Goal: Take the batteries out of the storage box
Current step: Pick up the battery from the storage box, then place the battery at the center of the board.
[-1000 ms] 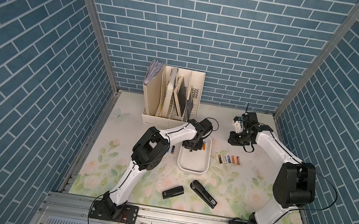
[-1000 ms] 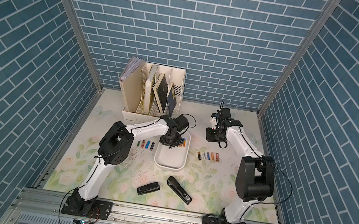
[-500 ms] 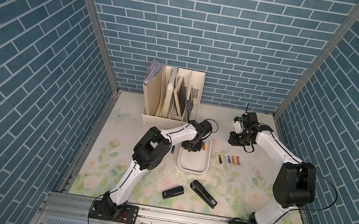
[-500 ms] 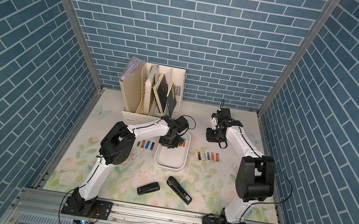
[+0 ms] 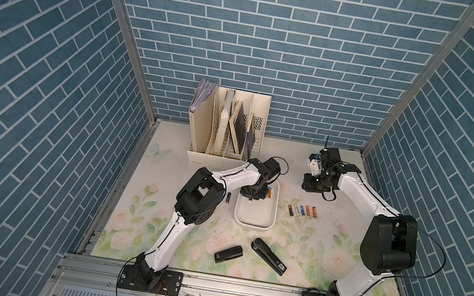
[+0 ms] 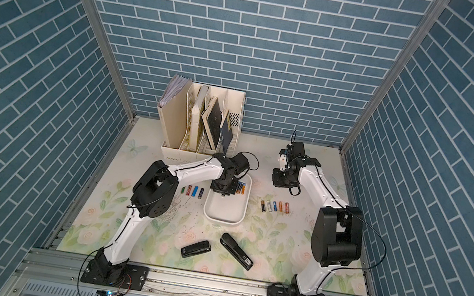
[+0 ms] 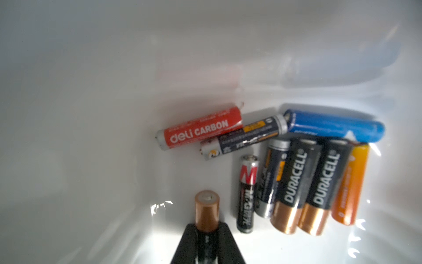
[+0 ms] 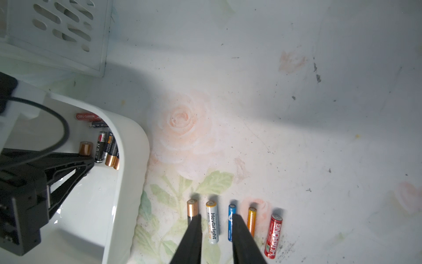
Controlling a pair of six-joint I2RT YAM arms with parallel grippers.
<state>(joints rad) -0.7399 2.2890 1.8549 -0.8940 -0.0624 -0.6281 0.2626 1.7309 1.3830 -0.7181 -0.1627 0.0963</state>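
Eight loose batteries: lie bunched in the far end of the storage box, close to its wall. Two black-and-copper ones lie side by side with an orange one touching them. A blue one, a red one and three dark ones complete the bunch.
Left pincer: reaches down inside the storage box and is clenched on a ninth battery, black with a copper end.
Ninth battery: its copper end sticks out past the fingertips. It is just beside the bunch and apart from it. Whether it touches the box floor cannot be told.
Right pincer: released, jaws a little apart with nothing between them. It hangs above the table, outside the box on its right side.
Row right of the box: five batteries lie parallel on the table, near one another. In order they are black-and-copper, white, blue, orange and red.
Row left of the box: four batteries lie parallel on the table. In a top view the left arm hides most of them.
Staplers: two, black, lying near the table's front edge, well apart from the box.
File holder: cream, upright at the back of the table, behind the box.
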